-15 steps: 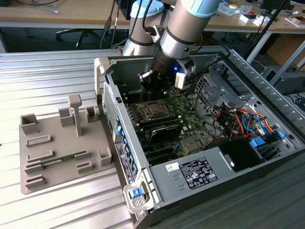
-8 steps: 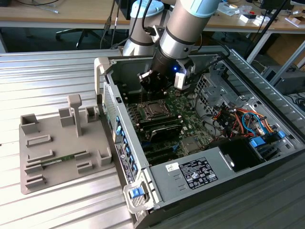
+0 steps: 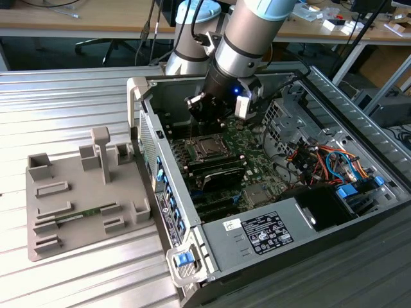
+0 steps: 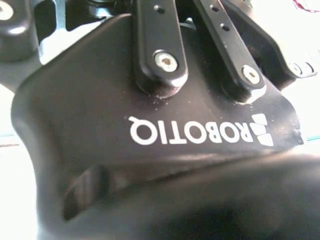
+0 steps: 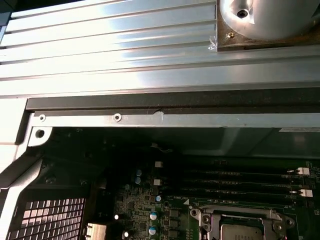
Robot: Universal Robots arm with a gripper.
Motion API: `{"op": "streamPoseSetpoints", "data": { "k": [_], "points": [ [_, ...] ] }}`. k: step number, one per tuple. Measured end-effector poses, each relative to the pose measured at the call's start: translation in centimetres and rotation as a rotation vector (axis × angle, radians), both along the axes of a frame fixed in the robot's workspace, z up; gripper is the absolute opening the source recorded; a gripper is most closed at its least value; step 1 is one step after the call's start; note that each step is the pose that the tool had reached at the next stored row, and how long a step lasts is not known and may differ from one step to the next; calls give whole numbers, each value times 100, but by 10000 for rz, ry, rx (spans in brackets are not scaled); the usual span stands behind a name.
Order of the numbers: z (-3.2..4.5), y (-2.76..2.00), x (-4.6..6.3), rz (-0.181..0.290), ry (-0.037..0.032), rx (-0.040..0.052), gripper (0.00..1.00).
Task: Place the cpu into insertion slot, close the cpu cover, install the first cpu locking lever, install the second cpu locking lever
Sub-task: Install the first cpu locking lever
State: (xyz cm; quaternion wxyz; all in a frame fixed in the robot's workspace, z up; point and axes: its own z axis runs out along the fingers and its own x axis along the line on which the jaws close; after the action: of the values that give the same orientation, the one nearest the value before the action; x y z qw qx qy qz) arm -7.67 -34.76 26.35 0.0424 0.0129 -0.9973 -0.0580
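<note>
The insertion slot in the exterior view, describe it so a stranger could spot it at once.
Find the open black computer case on the ribbed metal table. On its green circuit board, below the black end effector, sits the small square silver-rimmed insertion slot. The neighbouring black memory slots are long and narrow.

This is a robotics lab or an electronics workshop. An opened computer case (image 3: 270,192) lies on its side on a ribbed metal worktop (image 3: 58,102), its green motherboard (image 3: 250,167), bundled orange and blue cables (image 3: 334,163) and grey power supply (image 3: 263,231) all bare to the room. A big silver and blue robot arm (image 3: 247,38) is bolted to the same worktop and leans over the case. Beside the case sits a grey moulded fixture tray (image 3: 77,199) with slots for parts. Behind, long wooden desks (image 3: 77,19) carry loose wires and small boxes, and an office chair's wheeled base (image 3: 103,45) stands under one.
</note>
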Motion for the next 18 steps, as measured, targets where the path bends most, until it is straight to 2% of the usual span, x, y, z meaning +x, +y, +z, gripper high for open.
{"op": "streamPoseSetpoints", "data": {
  "k": [3,18],
  "points": [
    [22,0,-8,-2,-2,27,11],
    [23,0,-120,0,-22,114,11]
  ]
}}
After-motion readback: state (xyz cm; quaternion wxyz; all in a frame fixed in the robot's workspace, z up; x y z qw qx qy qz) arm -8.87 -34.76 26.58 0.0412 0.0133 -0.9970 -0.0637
